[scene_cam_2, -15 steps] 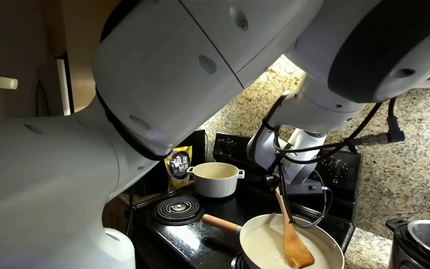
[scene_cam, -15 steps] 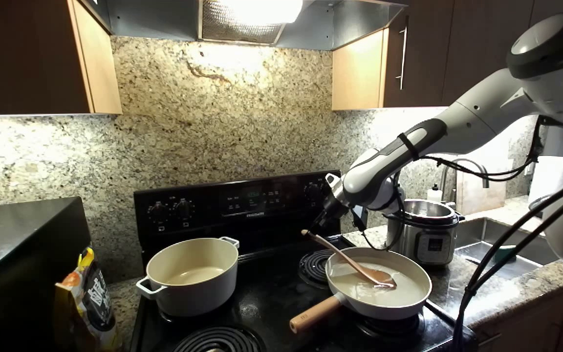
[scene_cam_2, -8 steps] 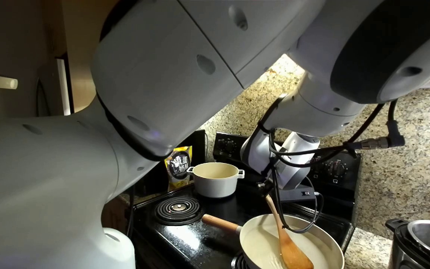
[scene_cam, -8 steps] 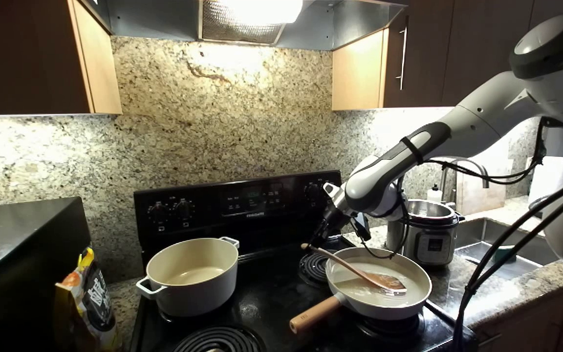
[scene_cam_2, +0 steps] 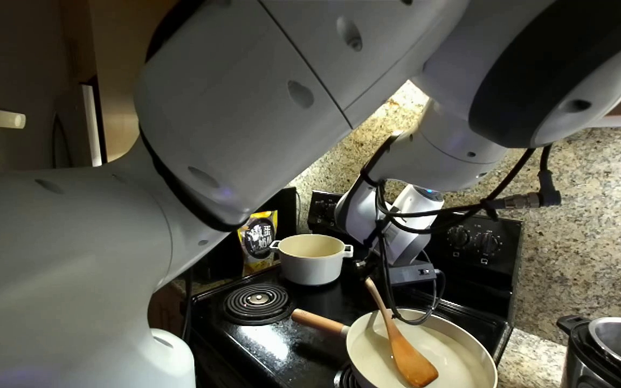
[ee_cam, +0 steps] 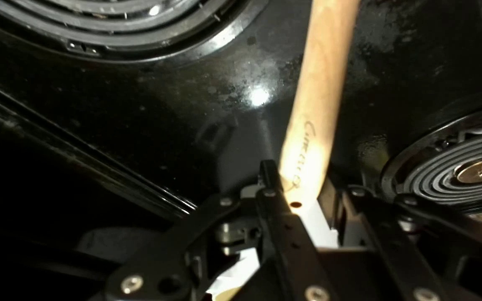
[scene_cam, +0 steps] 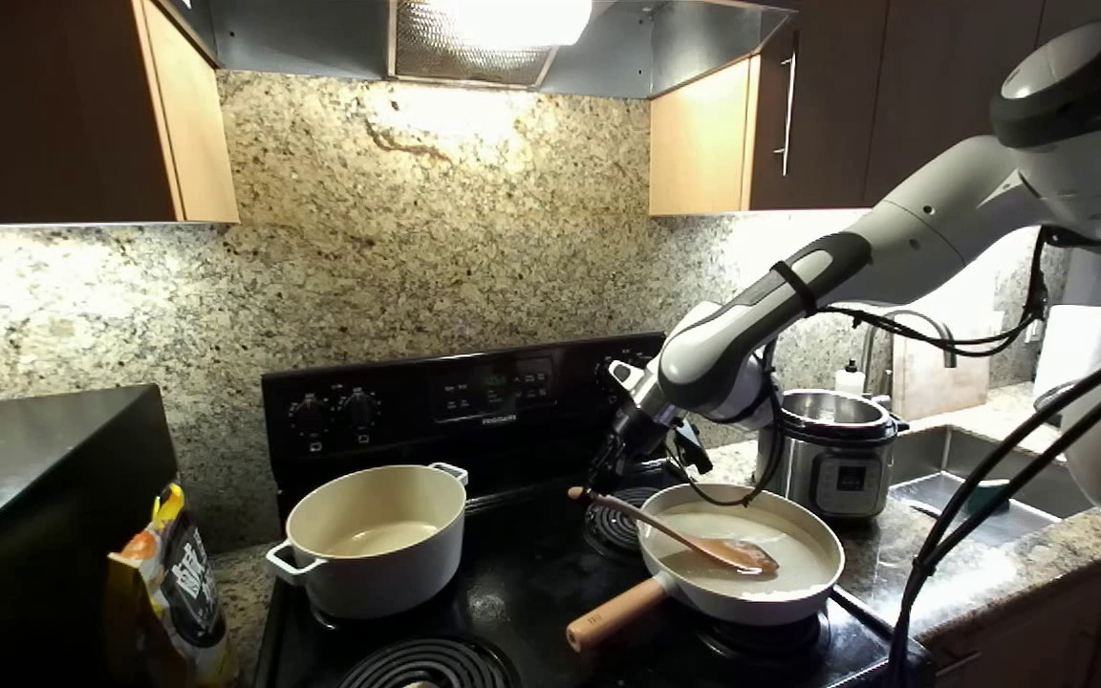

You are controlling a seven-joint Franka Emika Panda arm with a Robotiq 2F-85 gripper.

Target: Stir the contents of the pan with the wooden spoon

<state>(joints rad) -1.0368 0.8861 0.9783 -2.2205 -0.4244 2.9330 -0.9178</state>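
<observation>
The wooden spoon [scene_cam: 651,517] leans over the rim of the cream-white pan [scene_cam: 734,606], its bowl resting in the pale, smooth contents [scene_cam: 804,562]. My gripper [scene_cam: 598,470] is shut on the end of the spoon's handle, beyond the pan and above the stove. In the wrist view the handle [ee_cam: 324,79] runs up and away from between the black fingers [ee_cam: 270,175], while the bowl is out of that view. Seen in an exterior view, the reddish-brown spoon [scene_cam_2: 403,353] slopes down from the gripper [scene_cam_2: 363,269] into the pan [scene_cam_2: 453,331].
The pan's thick wooden handle [scene_cam: 619,612] points toward the front of the stove. A two-handled cream pot [scene_cam: 378,569] stands on another burner. Behind the pan is a steel pot [scene_cam: 856,468]; a stove back panel [scene_cam: 522,449] rises behind the gripper. Cables [scene_cam_2: 437,302] hang over the pan.
Gripper and spoon handle have shifted left in both exterior views, and lower in one. The spoon's bowl swept through the contents, first right, then back left. The pan stays put.
</observation>
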